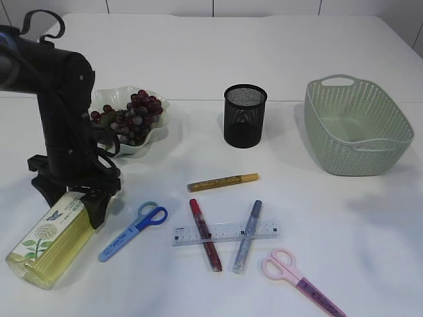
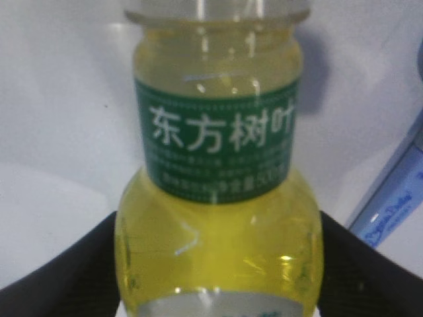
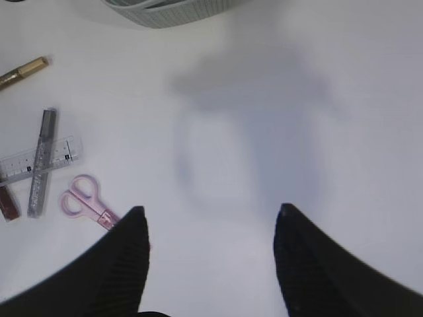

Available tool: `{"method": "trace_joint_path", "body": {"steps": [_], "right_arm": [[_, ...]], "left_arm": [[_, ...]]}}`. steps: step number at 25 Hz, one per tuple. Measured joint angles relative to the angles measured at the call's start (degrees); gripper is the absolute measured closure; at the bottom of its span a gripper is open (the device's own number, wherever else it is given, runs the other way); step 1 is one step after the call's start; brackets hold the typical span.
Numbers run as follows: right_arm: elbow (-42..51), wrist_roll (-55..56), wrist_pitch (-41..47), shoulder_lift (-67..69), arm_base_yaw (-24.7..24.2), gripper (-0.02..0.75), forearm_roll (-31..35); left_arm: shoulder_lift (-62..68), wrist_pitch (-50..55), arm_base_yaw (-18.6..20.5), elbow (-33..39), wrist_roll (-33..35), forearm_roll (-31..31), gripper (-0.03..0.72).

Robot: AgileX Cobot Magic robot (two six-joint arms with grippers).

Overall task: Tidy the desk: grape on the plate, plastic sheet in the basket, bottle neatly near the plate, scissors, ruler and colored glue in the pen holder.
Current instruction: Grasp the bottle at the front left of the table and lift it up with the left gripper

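The bottle (image 1: 49,241) of yellow liquid lies on the table at the front left; it fills the left wrist view (image 2: 218,152). My left gripper (image 1: 82,198) is closing on it near the neck, a finger on each side (image 2: 218,224). The grape bunch (image 1: 135,112) lies on the white plate (image 1: 149,142). Blue scissors (image 1: 135,228), pink scissors (image 1: 301,277), a clear ruler (image 1: 264,231) and gold (image 1: 223,181), red (image 1: 205,234) and silver glue (image 1: 247,236) lie loose. The black pen holder (image 1: 244,115) stands behind them. My right gripper (image 3: 208,221) is open over bare table. No plastic sheet shows.
The green basket (image 1: 357,125) stands at the right rear; its edge shows in the right wrist view (image 3: 172,10). That view also shows the pink scissors (image 3: 82,201), ruler (image 3: 66,150) and silver glue (image 3: 43,162) to the left. The blue scissors (image 2: 396,198) lie right of the bottle.
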Motion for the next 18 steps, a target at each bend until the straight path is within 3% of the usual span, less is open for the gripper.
{"method": "trace_joint_path", "body": {"steps": [7, 14, 18], "right_arm": [[0.0, 0.0, 0.0, 0.0, 0.0, 0.265, -0.9], [0.0, 0.0, 0.0, 0.0, 0.0, 0.266, -1.0], [0.0, 0.0, 0.0, 0.0, 0.0, 0.265, -1.1]], "left_arm": [[0.9, -0.6, 0.0, 0.0, 0.2, -0.1, 0.107], [0.9, -0.6, 0.0, 0.0, 0.2, -0.3, 0.221], [0.9, -0.6, 0.0, -0.1, 0.3, -0.4, 0.248]]}}
